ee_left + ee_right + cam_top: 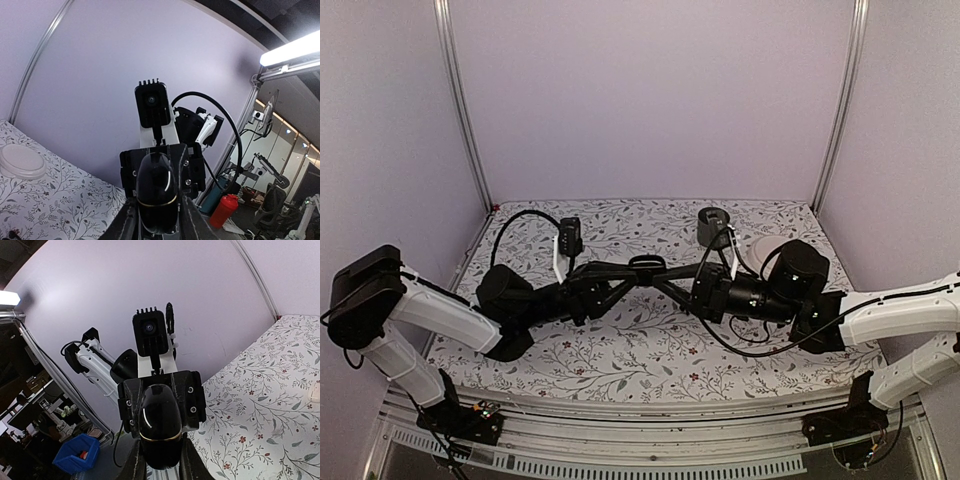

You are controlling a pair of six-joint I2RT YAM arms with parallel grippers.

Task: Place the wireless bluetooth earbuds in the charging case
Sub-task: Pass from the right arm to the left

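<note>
Top external view: the black case [645,264] hangs above the middle of the counter [620,360], with only the right pincer [160,457] clamped on it.

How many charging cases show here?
2. A glossy black oval case is gripped by the right gripper mid-table; a white round case lies on the floral cloth near the right arm. Others may be hidden.
</note>
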